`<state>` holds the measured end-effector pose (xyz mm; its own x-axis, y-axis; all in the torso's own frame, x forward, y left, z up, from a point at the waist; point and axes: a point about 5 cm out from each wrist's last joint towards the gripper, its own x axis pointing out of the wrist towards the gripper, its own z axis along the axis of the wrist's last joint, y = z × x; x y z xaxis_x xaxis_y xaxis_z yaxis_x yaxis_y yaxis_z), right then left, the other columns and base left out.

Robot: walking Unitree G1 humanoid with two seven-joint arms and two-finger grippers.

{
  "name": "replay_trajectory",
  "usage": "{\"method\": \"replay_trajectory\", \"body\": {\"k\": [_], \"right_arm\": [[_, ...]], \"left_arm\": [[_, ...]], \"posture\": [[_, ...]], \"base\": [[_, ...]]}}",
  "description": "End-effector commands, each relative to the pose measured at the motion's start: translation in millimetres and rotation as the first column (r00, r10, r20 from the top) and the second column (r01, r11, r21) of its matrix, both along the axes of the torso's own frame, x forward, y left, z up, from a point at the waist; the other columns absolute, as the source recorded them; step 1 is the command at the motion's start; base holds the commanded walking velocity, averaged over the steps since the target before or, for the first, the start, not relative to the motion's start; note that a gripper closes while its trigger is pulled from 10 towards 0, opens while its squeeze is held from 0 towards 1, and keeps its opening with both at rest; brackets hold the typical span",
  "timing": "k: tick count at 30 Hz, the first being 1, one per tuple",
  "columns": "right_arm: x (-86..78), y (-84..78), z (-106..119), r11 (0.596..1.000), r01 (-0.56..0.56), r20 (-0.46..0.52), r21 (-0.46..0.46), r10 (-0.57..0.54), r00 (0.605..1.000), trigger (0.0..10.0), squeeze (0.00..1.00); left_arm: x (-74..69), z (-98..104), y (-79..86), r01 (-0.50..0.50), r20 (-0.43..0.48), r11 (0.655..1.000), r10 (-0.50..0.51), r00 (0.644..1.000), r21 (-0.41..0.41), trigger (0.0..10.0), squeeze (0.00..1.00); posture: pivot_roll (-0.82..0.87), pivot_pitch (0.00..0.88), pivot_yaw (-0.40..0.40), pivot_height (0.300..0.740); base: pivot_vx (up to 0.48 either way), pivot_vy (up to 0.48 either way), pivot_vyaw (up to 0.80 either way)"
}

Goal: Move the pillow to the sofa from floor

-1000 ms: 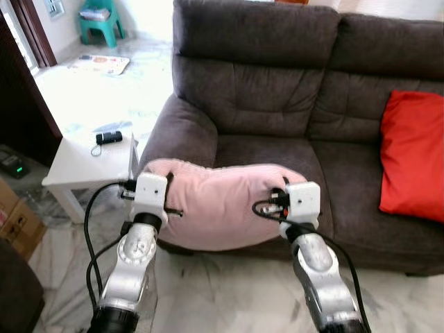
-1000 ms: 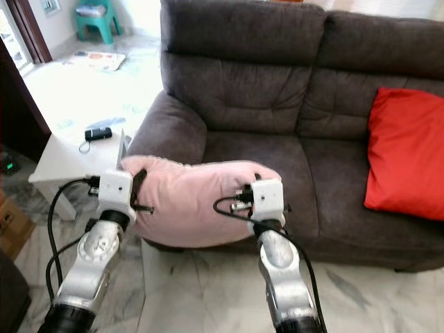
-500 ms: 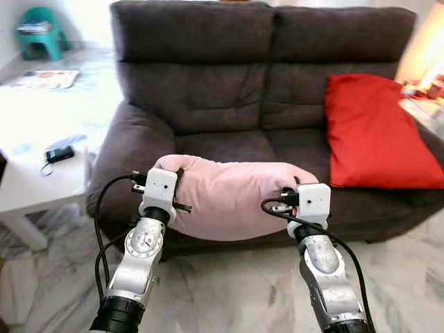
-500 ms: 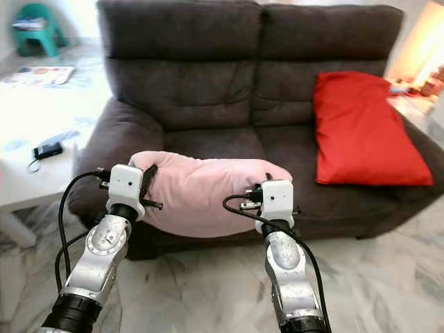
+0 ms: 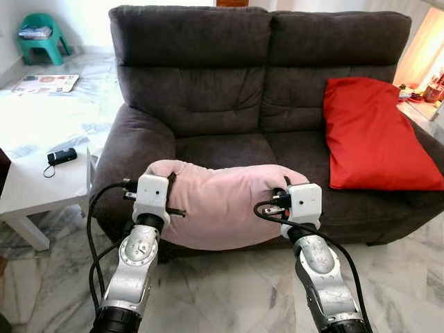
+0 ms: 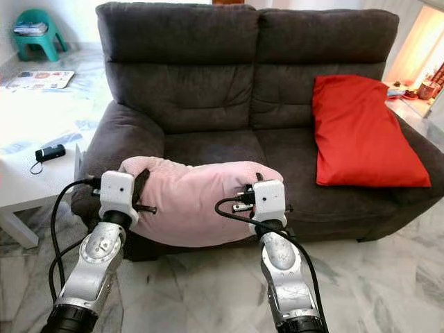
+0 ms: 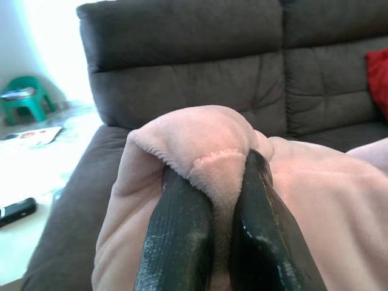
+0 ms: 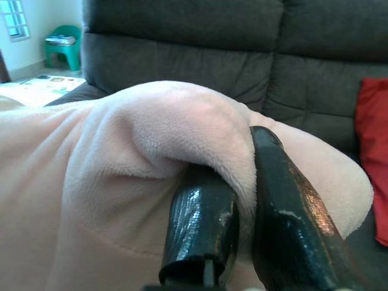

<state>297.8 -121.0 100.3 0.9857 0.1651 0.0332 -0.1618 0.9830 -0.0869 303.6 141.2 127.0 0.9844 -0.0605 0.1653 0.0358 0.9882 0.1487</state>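
A soft pink pillow [image 5: 222, 205] hangs in the air between my two arms, just in front of the dark grey sofa [image 5: 208, 90] and level with its seat edge. My left gripper [image 7: 221, 167] is shut on the pillow's left end, pinching a fold of its fabric. At the other end my right gripper [image 8: 233, 160] is shut on the pillow [image 8: 109, 170] in the same way. The pillow [image 6: 187, 201] sags a little in the middle and hides the front of the left seat cushion.
A red cushion [image 5: 374, 139] leans on the sofa's right seat. A low white table [image 5: 35, 180] with a black device [image 5: 61, 155] stands to the left. A green stool [image 5: 43, 43] is far back left. Marble floor [image 5: 229, 291] lies below my arms.
The camera has shifted slightly, so the sofa sits a bit more centred. Both grippers still hold the pillow, which now hangs a little lower in the picture.
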Motion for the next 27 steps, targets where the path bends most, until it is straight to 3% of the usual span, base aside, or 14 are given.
{"method": "replay_trajectory", "body": {"k": [1, 5, 15, 18, 21, 27], "right_arm": [[5.3, 12.7, 25, 0.998, -0.066, 0.122, -0.005, 0.066, 0.99, 10.0, 0.0], [4.0, 14.0, 28, 0.997, -0.078, 0.135, 0.0, 0.077, 0.988, 10.0, 0.0], [0.9, 21.8, 32, 0.992, -0.123, 0.167, -0.006, 0.122, 0.978, 10.0, 0.0], [-0.4, 23.2, 33, 0.99, -0.137, 0.177, -0.016, 0.137, 0.975, 10.0, 0.0], [-0.9, 24.1, 33, 0.989, -0.145, 0.178, -0.014, 0.146, 0.973, 10.0, 0.0], [-0.7, 24.5, 33, 0.989, -0.149, 0.177, 0.014, 0.144, 0.974, 10.0, 0.0]], "left_arm": [[-1.1, 25, -4.7, 0.01, 0.122, 1.0, -0.01, 0.992, 0.002, 10.0, 0.0], [-4.4, 34, -0.2, -0.027, 0.166, 0.999, 0.022, 0.986, 0.024, 10.0, 0.0], [-9.2, 33, 7.4, -0.065, 0.158, 0.996, 0.056, 0.986, 0.056, 10.0, 0.0], [-9.3, 34, 6.9, -0.068, 0.16, 0.996, 0.058, 0.985, 0.057, 10.0, 0.0], [-8.4, 35, 3.3, -0.055, 0.166, 0.997, 0.045, 0.985, 0.057, 10.0, 0.0], [-6.6, 38, 1.6, -0.052, 0.171, 0.997, 0.042, 0.984, 0.054, 10.0, 0.0]], "posture": [[0.04, 0.0, -0.064, 0.74], [0.04, 0.0, -0.062, 0.74], [0.05, 0.0, -0.059, 0.74], [0.04, 0.0, -0.058, 0.74], [0.04, 0.0, -0.057, 0.74], [0.04, 0.0, -0.057, 0.74]], "base": [[0.0, 0.0, 0.0], [0.0, 0.0, 0.0], [0.0, 0.0, 0.0], [0.0, 0.0, 0.68], [0.26, 0.0, 0.76], [0.277, 0.0, 0.0]]}}
